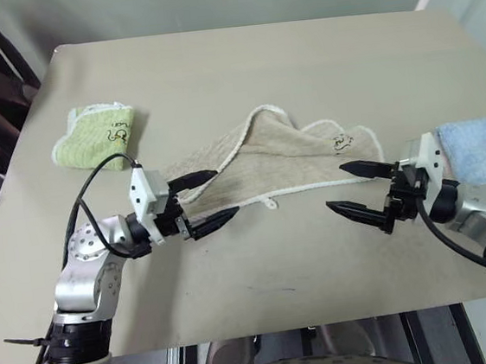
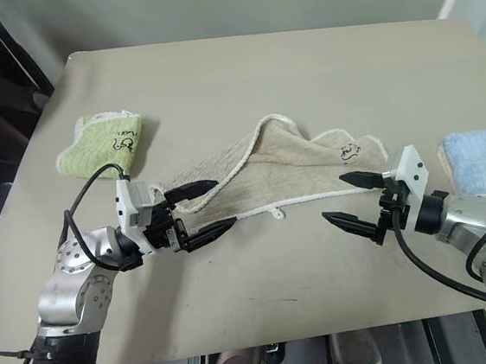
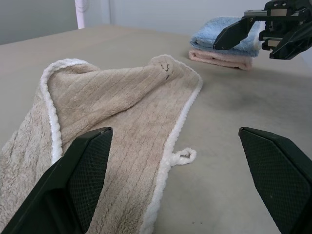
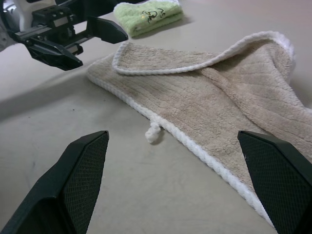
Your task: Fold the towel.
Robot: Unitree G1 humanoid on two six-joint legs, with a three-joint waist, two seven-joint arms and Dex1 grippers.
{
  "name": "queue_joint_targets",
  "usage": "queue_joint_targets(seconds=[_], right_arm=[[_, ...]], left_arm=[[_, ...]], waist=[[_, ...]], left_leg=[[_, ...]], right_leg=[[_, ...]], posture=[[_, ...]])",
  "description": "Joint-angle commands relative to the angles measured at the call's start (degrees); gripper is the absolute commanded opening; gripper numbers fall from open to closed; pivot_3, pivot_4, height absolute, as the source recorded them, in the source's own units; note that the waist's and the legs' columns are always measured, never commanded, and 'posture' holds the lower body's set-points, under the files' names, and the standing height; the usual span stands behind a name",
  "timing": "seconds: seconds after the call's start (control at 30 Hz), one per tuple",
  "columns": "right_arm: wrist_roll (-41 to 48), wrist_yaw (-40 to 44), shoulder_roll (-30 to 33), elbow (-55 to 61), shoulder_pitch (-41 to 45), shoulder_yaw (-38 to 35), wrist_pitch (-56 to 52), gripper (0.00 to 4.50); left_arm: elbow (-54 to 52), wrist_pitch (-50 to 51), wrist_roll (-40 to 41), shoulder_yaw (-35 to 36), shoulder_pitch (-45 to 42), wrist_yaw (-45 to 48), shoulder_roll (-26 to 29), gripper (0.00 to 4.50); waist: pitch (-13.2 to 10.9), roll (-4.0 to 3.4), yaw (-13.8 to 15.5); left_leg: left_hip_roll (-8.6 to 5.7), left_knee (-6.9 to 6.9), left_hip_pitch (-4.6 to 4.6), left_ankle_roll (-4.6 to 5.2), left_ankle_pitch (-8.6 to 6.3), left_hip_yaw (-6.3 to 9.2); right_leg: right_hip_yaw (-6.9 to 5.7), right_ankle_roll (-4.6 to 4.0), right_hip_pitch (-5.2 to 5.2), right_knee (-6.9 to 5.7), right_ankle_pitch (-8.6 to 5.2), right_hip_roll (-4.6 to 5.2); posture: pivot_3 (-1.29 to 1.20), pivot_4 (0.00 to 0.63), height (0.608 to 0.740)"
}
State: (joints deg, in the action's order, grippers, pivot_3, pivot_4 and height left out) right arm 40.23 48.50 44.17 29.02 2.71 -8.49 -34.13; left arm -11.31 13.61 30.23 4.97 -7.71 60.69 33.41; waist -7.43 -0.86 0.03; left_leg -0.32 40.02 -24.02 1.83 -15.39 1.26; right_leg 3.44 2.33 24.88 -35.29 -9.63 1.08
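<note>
Pink towel (image 3: pixel 222 57) under blue towel (image 3: pixel 226 36), seen from left wrist.

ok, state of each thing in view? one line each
towel: beige, crumpled on the table, part folded over itself, not held
green towel: folded, lying apart from the beige one
blue towel: folded, stacked on a pink one
pink towel: folded, under the blue
left claw: open, at the towel's end, holding nothing
right claw: open, at the towel's other end, holding nothing
</note>
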Motion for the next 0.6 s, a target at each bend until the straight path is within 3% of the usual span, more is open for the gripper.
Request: queue_joint_targets(seconds=[0.03, 0.37, 0.6], right_arm=[[-0.2, 0.9, 0.3, 0.9, -0.1, -1.5, 1.6, 4.5], [0.4, -1.2, 0.4, 2.1, -3.6, -4.8, 0.9, 4.5], [3.4, -6.6, 1.7, 1.2, 2.3, -5.7, -7.9, 4.5]], left_arm=[[-1.4, -1.7, -0.4, -1.4, -0.4, 0.3, -0.7, 4.49], [0.8, -1.7, -1.0, -4.4, -3.8, 0.7, -2.6, 4.49], [1.9, -1.0, 0.1, -4.6, -6.3, 0.7, -3.5, 4.49]], waist=[[0.0, 0.0, 0.0], [0.0, 0.0, 0.0], [0.0, 0.0, -0.1]], left_leg=[[0.0, 0.0, 0.0, 0.0, 0.0, 0.0], [0.0, 0.01, 0.0, -0.01, 0.0, 0.0], [0.0, 0.01, 0.01, -0.02, 0.01, -0.01]], right_leg=[[0.0, 0.0, 0.0, 0.0, 0.0, 0.0], [0.0, -0.01, -0.01, -0.01, 0.01, 0.0], [0.01, 0.0, 0.0, -0.05, 0.02, 0.0]], posture=[[0.0, 0.15, 0.733], [0.0, 0.15, 0.733], [0.0, 0.15, 0.733]])
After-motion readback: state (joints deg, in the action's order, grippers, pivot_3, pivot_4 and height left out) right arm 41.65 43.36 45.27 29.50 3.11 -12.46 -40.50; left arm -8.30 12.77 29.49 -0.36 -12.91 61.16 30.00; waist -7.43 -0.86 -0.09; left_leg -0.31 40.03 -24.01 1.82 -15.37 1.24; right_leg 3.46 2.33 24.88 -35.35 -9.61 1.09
